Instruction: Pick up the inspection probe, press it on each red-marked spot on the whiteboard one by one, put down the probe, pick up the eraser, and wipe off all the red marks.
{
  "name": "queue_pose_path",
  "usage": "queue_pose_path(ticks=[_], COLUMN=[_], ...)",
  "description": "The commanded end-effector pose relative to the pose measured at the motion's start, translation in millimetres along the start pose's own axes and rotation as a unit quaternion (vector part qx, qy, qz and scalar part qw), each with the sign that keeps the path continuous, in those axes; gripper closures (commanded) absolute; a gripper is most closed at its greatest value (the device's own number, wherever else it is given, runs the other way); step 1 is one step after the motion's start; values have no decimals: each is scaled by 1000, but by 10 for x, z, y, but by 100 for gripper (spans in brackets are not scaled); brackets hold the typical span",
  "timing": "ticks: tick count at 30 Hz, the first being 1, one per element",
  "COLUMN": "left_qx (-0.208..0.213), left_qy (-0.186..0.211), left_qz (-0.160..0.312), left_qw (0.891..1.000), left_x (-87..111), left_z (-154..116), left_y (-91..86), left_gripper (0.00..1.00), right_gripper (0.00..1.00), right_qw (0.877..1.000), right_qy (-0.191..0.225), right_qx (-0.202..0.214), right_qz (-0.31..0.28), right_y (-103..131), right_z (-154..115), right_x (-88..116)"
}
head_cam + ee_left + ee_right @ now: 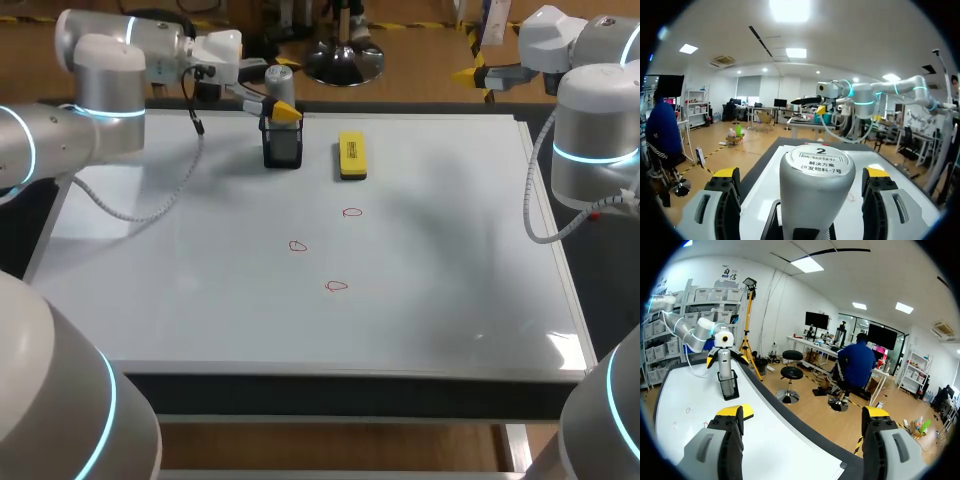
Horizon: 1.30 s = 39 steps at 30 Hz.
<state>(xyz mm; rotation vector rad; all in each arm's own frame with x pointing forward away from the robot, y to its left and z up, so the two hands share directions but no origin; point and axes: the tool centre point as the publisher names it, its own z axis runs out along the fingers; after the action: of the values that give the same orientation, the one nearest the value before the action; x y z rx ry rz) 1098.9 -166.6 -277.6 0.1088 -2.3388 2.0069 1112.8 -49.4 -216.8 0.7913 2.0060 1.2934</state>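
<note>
Whiteboard [450, 300] is covering nearly the whole desk [330, 392], with three red marks [337, 286] sitting unwiped near its middle. Farther back, the yellow eraser [352, 156] is lying just beside a black holder [283, 148], and the probe [817, 185] is standing upright in it. The left pincer [272, 105] is hanging around the probe, fingers spread on either side, seemingly not touching. The right pincer [799, 420] is gaping empty, well apart. Squeezing across that upright shaft looks like the left arm's job.
</note>
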Motion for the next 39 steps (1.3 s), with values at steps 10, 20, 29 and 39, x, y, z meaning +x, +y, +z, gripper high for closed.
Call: queue_pose_path(ticks=[10,20,29,39], left_qx=[-3,0,12,13], left_qy=[-3,-2,-18,-24], left_qz=[-1,10,24,32], left_qw=[1000,1000,999,999], left_x=[76,136,176,170], left_z=[-33,-83,-159,-189], left_y=[22,-46,-218,-435], left_gripper=[100,100,100,100], right_gripper=[0,0,0,0], right_qw=[1000,1000,1000,1000], right_qy=[1,1,1,1], right_qx=[0,0,0,0], right_qz=[0,0,0,0], right_y=[-3,-3,-3,-3], right_z=[2,2,2,2], right_x=[-7,-7,-7,-7])
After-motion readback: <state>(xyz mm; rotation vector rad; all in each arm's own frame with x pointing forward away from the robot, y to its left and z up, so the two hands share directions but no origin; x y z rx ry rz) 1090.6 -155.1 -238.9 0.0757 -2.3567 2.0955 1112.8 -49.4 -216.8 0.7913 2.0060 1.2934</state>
